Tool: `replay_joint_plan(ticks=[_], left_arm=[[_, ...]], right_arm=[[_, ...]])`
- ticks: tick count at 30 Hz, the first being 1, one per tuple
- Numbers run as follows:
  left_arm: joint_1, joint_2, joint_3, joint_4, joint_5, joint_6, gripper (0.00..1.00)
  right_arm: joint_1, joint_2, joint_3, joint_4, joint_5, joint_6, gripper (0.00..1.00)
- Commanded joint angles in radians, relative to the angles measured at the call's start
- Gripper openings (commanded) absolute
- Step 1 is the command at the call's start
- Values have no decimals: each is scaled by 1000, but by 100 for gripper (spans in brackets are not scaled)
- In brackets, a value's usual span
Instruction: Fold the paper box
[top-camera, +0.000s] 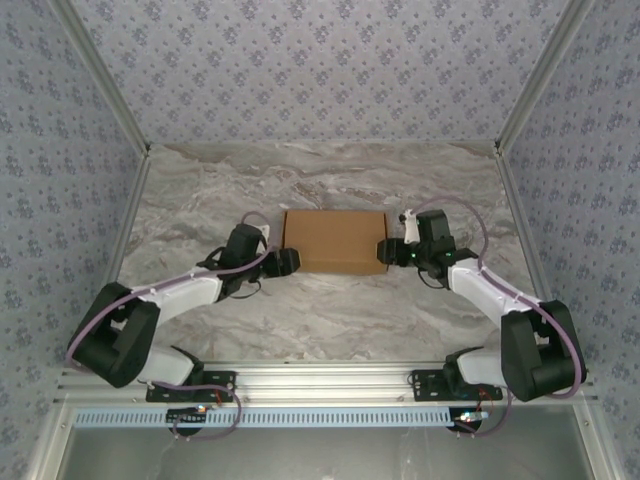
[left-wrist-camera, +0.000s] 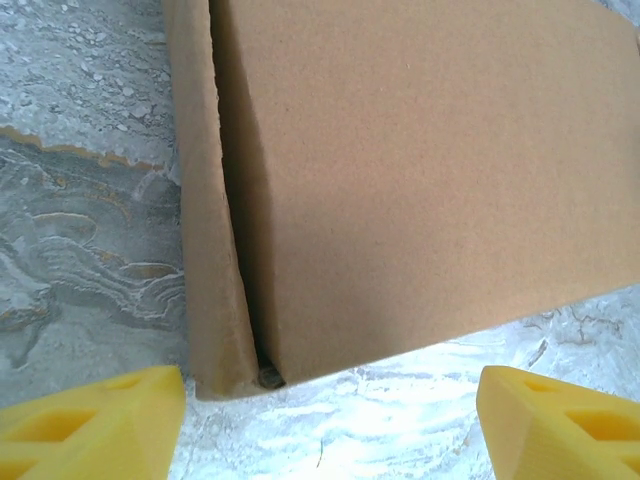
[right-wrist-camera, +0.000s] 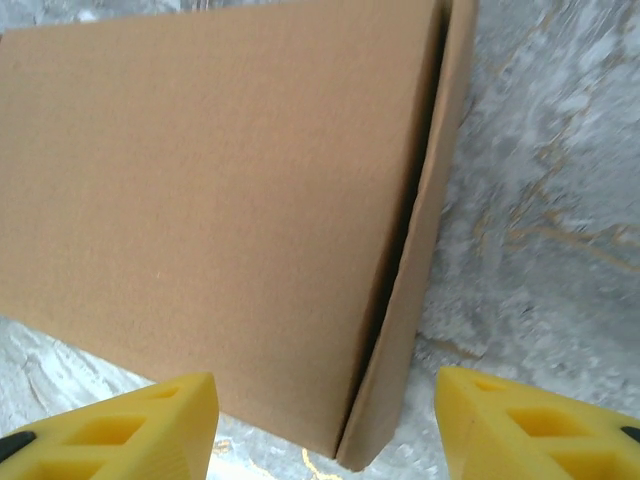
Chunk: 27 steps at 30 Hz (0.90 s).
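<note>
Your paper box (top-camera: 334, 240) lies shut mid-frame; L gripper (top-camera: 286, 262) & R gripper (top-camera: 386, 252) spread at its ends, prob. to tuck flaps.

The top camera hangs above and behind me, looking down and forward over the whole marble table (top-camera: 320, 320). My two wrist cameras sit low and very close, facing each other across the paper box (top-camera: 334, 241), which all three views share.

Grey marbled tabletop (top-camera: 320, 180) enclosed by blue-grey floral-patterned walls (top-camera: 320, 60), evenly lit.
</note>
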Motion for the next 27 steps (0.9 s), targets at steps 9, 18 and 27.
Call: replay_joint_plan(ticks=[9, 18, 27], left_arm=[[50, 80, 150, -54, 5, 41, 79], [64, 265, 288, -15, 68, 19, 76], [131, 364, 374, -4, 24, -12, 76]], right_arm=[[-21, 182, 131, 24, -16, 26, 63], [-22, 352, 225, 140, -139, 99, 62], [-58, 475, 358, 133, -111, 102, 61]])
